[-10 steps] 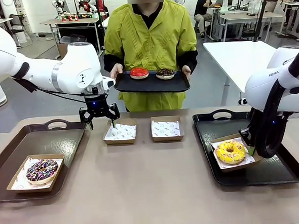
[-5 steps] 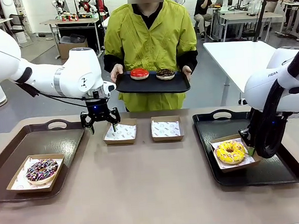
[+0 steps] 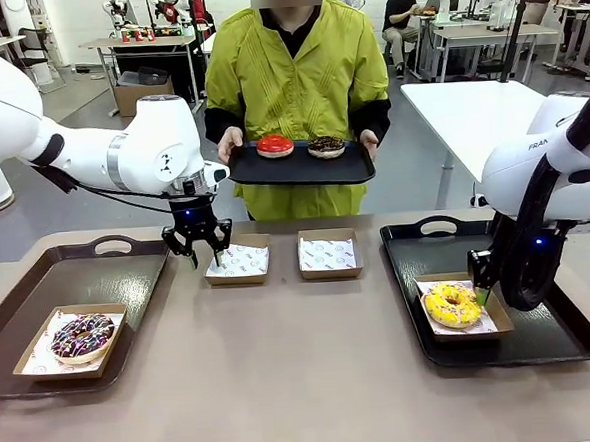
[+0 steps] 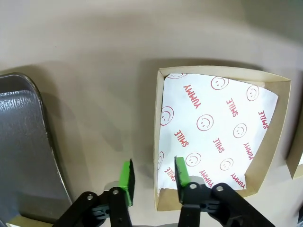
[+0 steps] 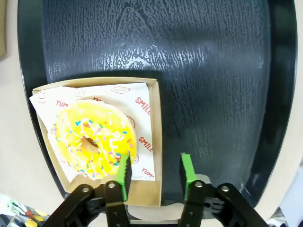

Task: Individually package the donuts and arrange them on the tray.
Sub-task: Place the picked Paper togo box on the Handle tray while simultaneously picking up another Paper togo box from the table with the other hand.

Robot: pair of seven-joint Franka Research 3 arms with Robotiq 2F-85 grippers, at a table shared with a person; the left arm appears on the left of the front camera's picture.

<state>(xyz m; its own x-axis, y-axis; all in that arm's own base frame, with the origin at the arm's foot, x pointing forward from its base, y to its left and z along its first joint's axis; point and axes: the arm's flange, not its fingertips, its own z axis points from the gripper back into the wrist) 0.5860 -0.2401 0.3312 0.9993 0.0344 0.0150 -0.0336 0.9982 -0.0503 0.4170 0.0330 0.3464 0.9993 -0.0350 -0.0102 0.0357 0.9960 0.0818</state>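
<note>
Left white arm [image 3: 140, 140] angles down over tan table [image 3: 285, 382], left gripper [image 4: 152, 165] half spread astride one wall of an empty paper-lined cardboard box [image 4: 213, 132], not pinching it. Right white arm [image 3: 542, 166] bends down over black plastic tray [image 3: 553, 340], right gripper [image 5: 155, 161] spread astride the wall of the tan carton [image 5: 158, 118] holding yellow sprinkled donut [image 5: 94, 139]. Person holds a second black tray [image 3: 302, 172] with glossy red donut [image 3: 274, 144] and dark chocolate donut [image 3: 325, 145]; pink-white sprinkled chocolate donut [image 3: 82, 336] sits boxed on dark brown tray [image 3: 108, 282]
</note>
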